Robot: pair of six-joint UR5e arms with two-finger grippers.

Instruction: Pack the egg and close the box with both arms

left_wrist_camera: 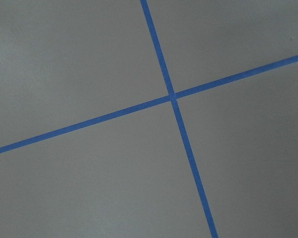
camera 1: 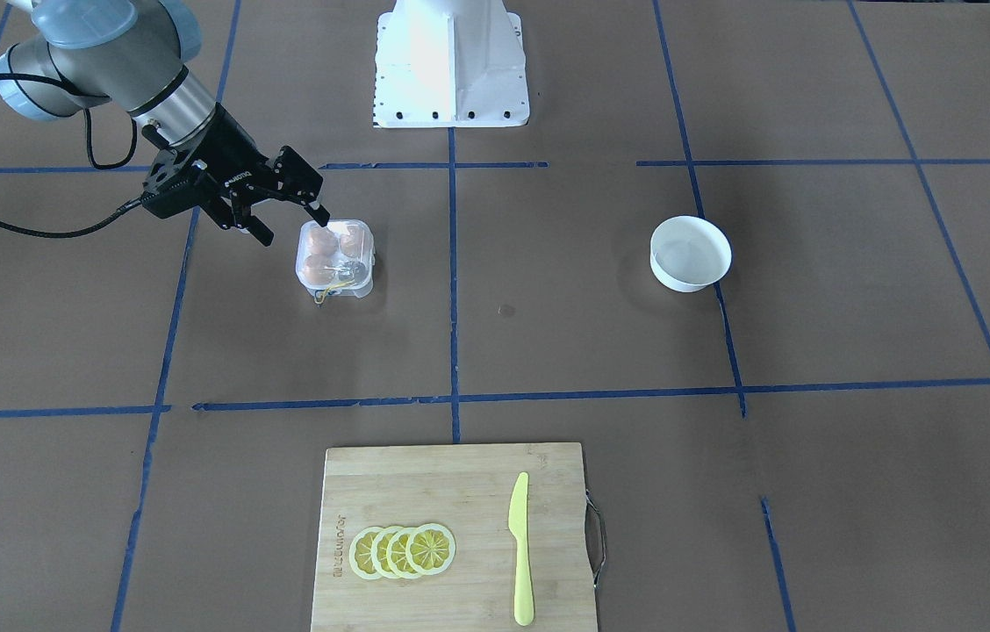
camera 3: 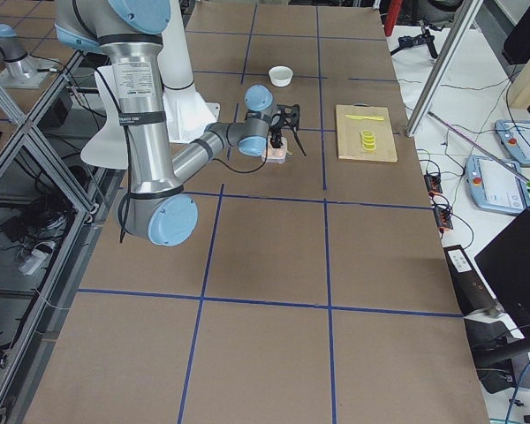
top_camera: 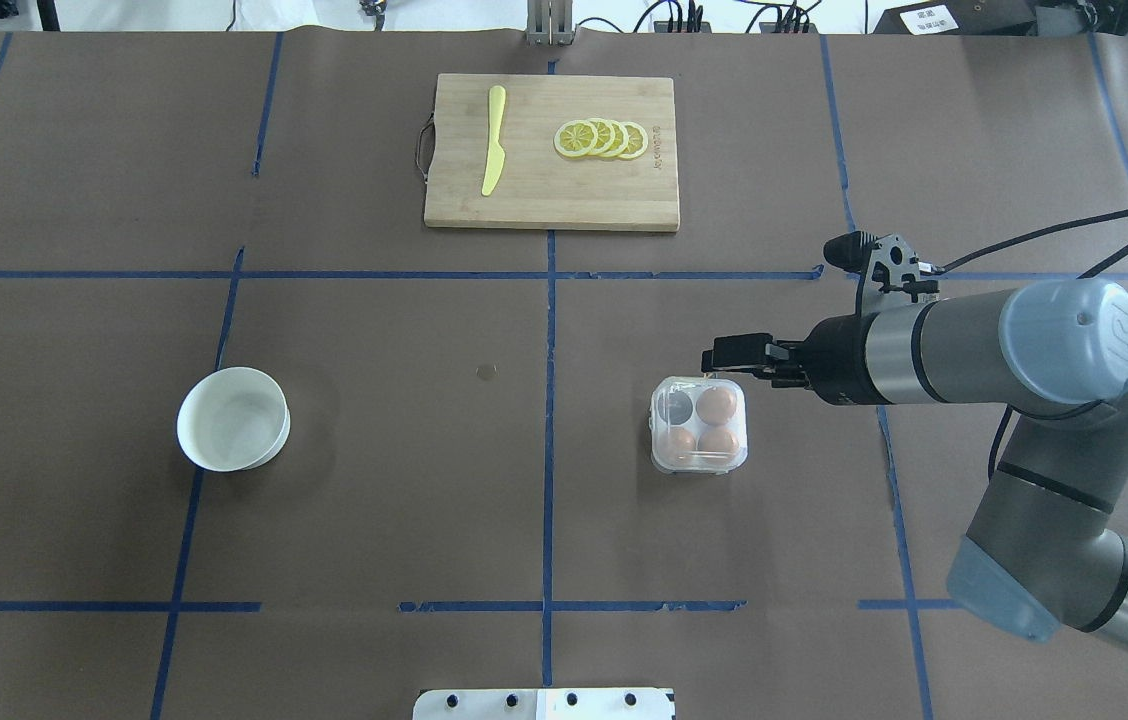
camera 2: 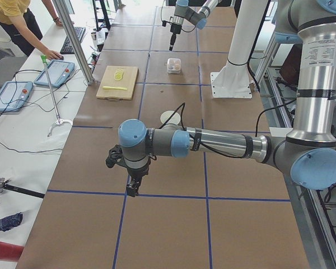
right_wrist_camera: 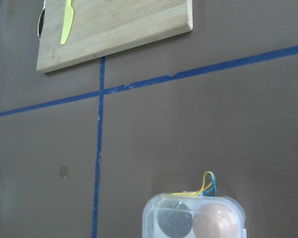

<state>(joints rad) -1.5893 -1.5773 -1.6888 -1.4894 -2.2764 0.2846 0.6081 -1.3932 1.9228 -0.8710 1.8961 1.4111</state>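
Note:
The clear four-cell box (camera 1: 334,259) sits on the table with its lid down, as far as I can tell. It holds three orange-brown eggs (top_camera: 716,405); one cell is dark and empty. A yellow string (right_wrist_camera: 206,183) hangs from its edge. My right gripper (camera 1: 291,224) is open and empty, hovering at the box's edge (top_camera: 699,425); one fingertip (camera 1: 318,211) is over a corner. My left gripper (camera 2: 133,188) shows only in the exterior left view, low over bare table far from the box; I cannot tell whether it is open or shut.
An empty white bowl (top_camera: 232,418) stands on the robot's left side. A wooden cutting board (top_camera: 551,190) at the far edge carries a yellow knife (top_camera: 493,152) and lemon slices (top_camera: 602,139). The robot's white base (camera 1: 451,61) is behind the box.

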